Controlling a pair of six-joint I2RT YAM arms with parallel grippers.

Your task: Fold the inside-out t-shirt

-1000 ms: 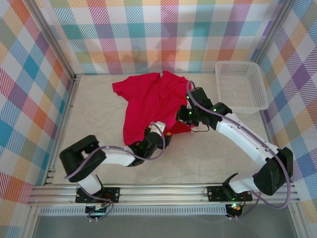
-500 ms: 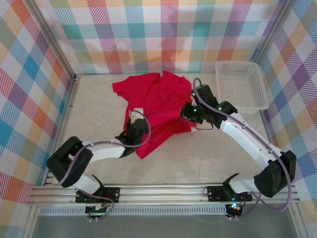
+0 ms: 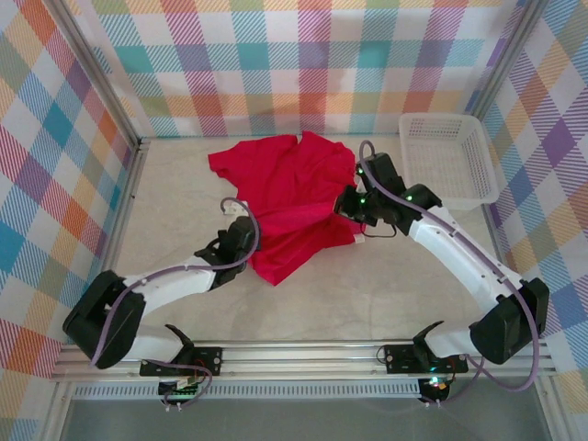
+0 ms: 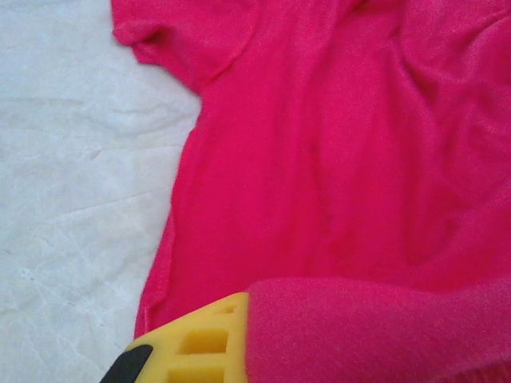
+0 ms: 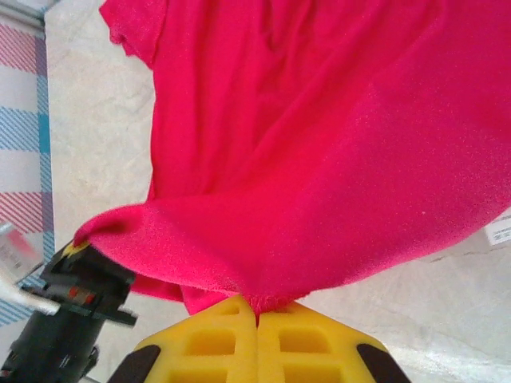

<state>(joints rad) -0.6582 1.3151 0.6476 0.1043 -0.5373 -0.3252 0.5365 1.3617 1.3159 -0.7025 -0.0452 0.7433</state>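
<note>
While I watch from the overhead camera, the inside-out t-shirt [image 3: 292, 193] lies on the pale, faintly creased counter [image 3: 386, 285], toward the back and middle: bright red knit cloth, rumpled, one short sleeve spread to the left and its near hem pulled into a blunt point. A white plastic mesh basket [image 3: 448, 158] sits at the back right corner, apart from the cloth. My left arm stretches low and long across the counter, its left end effector [image 3: 244, 241] at the shirt's left edge. My right arm reaches in from the right with its elbow raised, and the right end effector [image 3: 345, 204] meets the shirt's right edge. The left wrist camera adds what the overhead cannot: a fuzzy fold of red draped over one yellow ribbed finger [image 4: 196, 345], with a stitched side seam and a sleeve lying flat beyond; I read that end effector as closed on the cloth. The right wrist camera shows its two yellow fingers pressed together [image 5: 257, 323], pinching a lifted edge, the fabric sagging in a taut sling toward the other arm's black hardware [image 5: 76, 291].
</note>
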